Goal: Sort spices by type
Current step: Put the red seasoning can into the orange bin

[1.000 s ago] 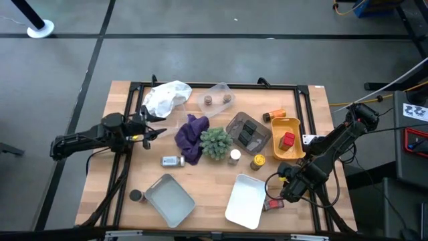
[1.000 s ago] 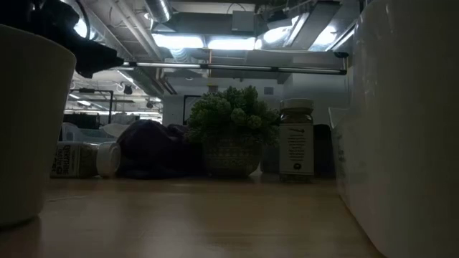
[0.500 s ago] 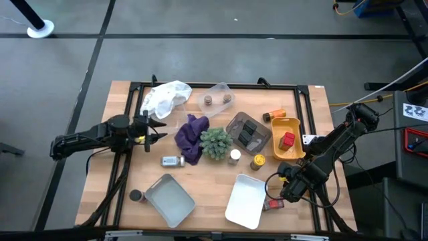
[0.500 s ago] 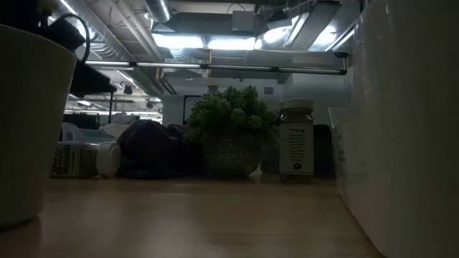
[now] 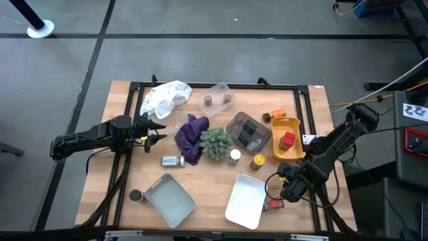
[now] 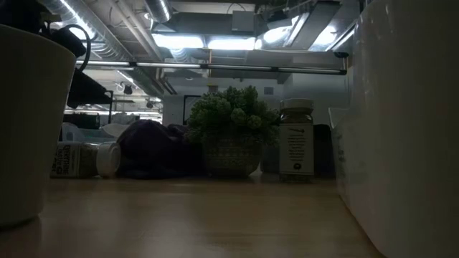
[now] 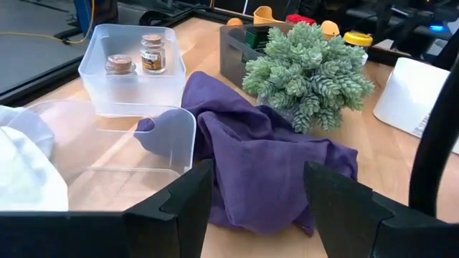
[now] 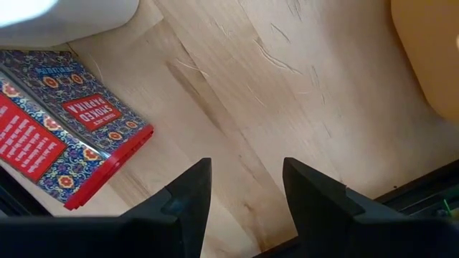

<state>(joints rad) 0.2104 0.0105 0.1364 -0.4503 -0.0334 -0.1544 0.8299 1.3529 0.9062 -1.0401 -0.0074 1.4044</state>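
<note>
Sorting part done, judging by the layout; no spice in either grip.

Found left fingers (image 7: 183, 208) spread, nothing between, hovering over the counter (image 5: 207, 181) at its left side, aimed across the cloth (image 5: 192, 137) toward the plant (image 5: 216, 142). Found right fingers (image 8: 190, 193) spread too, empty, low over bare wood at the near right corner, just beside the red tin (image 8: 64, 136) lying flat next to the white tray (image 5: 245, 199).

Already grouped:
- two brown-capped jars (image 7: 136, 59) upright in the clear tub (image 7: 97, 89)
- dark tins (image 5: 247, 132) in the grey tray (image 5: 235, 120)
- red jar (image 5: 287, 140) in the yellow bin (image 5: 294, 123)

Loose on the counter:
- white-capped jar (image 5: 172, 161) on its side, touching or just beside the cloth
- another white-capped jar (image 5: 235, 156) upright by the plant
- yellow-capped jar (image 5: 258, 161)
- orange jar (image 5: 274, 115) behind the bin
- black-capped jar (image 5: 136, 195) at the near left
- the tin

Step in hand, as judged: reaching for the next loose spice. Likely picks: the fallen jar for the left, the tin for the right.

Next move, if the tin: needs an edge grip, being flat against the wood with the tray close by. If the fallen jar: needs a grasp across the body, clear of cloth folds.
</note>
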